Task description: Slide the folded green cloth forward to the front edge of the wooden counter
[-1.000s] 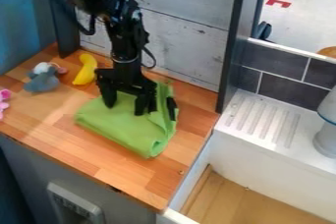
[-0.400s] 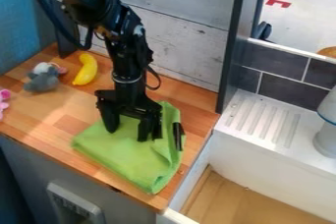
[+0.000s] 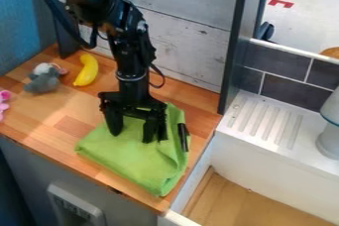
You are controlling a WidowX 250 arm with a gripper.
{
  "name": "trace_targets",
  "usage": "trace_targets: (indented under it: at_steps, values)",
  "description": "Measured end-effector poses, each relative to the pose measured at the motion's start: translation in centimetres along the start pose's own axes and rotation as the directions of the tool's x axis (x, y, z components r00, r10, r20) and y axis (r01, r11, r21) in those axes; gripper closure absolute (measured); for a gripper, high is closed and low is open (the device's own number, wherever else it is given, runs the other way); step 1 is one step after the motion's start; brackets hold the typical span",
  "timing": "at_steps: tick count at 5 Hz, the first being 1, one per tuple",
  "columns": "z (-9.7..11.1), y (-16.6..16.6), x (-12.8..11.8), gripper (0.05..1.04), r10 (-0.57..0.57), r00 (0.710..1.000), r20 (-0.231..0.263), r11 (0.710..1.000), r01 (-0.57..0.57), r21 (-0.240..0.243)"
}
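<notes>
On brown wooden counter [image 3: 53, 106], green fabric cloth [image 3: 136, 161] lies mostly flat, black two-finger gripper [image 3: 132, 134] over it, jaws fairly wide. Partway imo: cloth's laid out, still being slid toward the counter's front edge.

Here's the wooden counter [image 3: 56, 106] up against whitewashed planks [image 3: 189, 36] | blue wall [image 3: 19, 27] over at left | dark tiles [image 3: 291, 74] backing the white sink [image 3: 265, 143] | pale floor [image 3: 311, 9] beyond, evenly lit!
</notes>
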State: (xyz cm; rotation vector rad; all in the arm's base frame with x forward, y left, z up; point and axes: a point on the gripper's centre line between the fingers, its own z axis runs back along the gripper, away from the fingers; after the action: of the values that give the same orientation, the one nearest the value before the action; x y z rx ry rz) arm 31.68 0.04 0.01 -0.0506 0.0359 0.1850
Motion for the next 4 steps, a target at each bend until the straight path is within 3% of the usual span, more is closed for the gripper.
trace_targets:
  at_steps: [2,3,4]
  values:
    - [0.2,-0.7,-1.7,0.083,0.025,0.997,-0.073,0.999,-0.027,-0.018]
    - [0.4,-0.6,-2.1,0.083,0.021,0.998,-0.052,1.0,-0.021,0.001]
    - [2.4,-0.2,-1.4,0.083,-0.076,0.997,0.018,0.997,0.075,0.028]
